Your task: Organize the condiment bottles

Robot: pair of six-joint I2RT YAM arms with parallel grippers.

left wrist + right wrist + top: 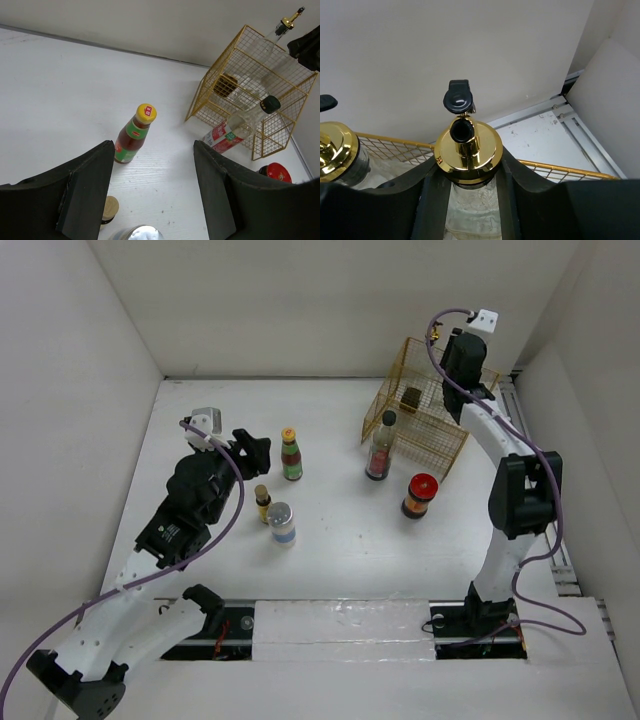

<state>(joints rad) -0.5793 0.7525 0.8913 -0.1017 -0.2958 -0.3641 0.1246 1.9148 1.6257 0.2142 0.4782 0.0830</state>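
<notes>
My right gripper (468, 176) is opening around the neck of a clear gold-spouted cruet (469, 150), upright in the yellow wire basket (560, 172). A second gold-capped cruet (334, 149) stands in the basket to its left. On the table stand the yellow-capped sauce bottle (291, 454), the tiny gold-capped bottle (263, 503), the grey-lidded shaker (281, 523), the black-capped bottle (381, 447) and the red-lidded jar (420, 495). My left gripper (152, 145) is open and holds nothing, hovering just behind the tiny bottle (109, 209) and shaker (135, 233).
The basket (420, 412) sits at the back right near the rear wall. White walls close in the table on the left, back and right. A metal rail (545, 112) runs along the right edge.
</notes>
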